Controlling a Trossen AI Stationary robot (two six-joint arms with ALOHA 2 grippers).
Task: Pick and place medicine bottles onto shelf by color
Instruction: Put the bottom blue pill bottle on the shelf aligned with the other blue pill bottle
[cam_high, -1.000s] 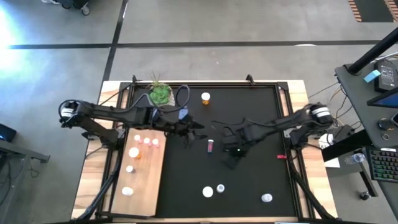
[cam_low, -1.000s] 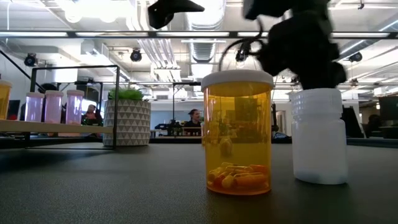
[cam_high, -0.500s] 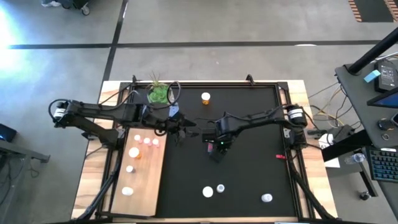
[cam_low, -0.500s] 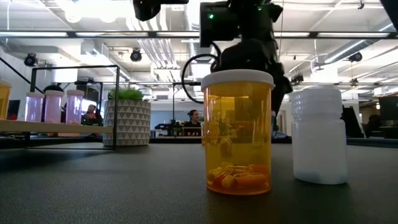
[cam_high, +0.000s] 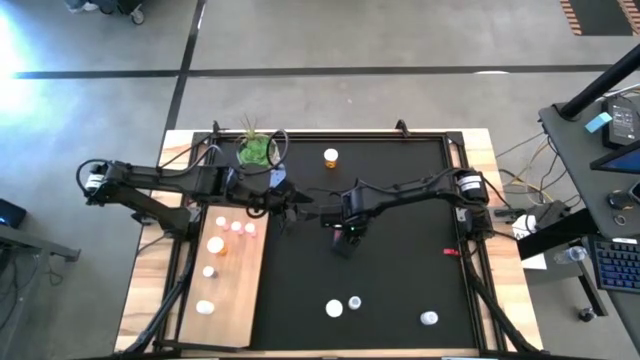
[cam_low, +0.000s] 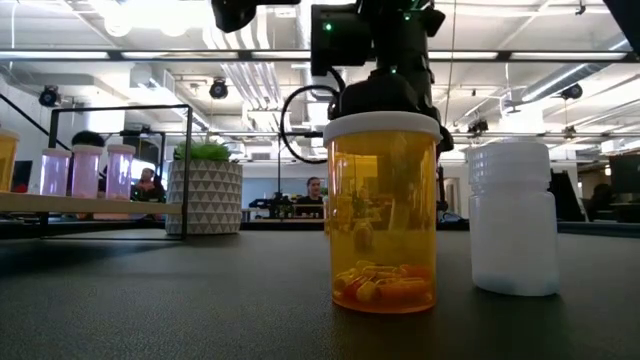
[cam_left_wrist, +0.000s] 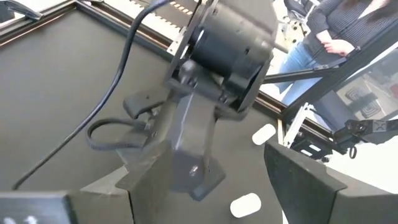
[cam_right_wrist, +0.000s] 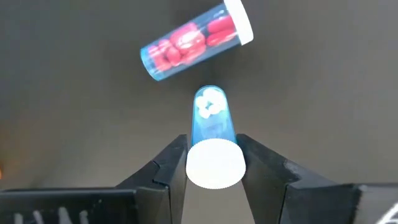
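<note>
Blue-tinted clear plastic pill bottle with white cap (cam_right_wrist: 213, 146) gripped in right hand (cam_right_wrist: 211, 163), mid black mat surface (cam_high: 400, 270). Left hand (cam_high: 297, 208) open, nearby. Next: carry left to pale plywood shelf (cam_high: 232, 300), beside matching bottles.

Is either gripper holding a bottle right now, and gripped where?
The right gripper holds a clear bluish bottle, its fingers on either side at the white-cap end. The left gripper holds nothing.

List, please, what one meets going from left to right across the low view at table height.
Pink bottles with white caps on the pale wooden shelf → white patterned plant pot → orange pill bottle with white cap → white plastic bottle.
</note>
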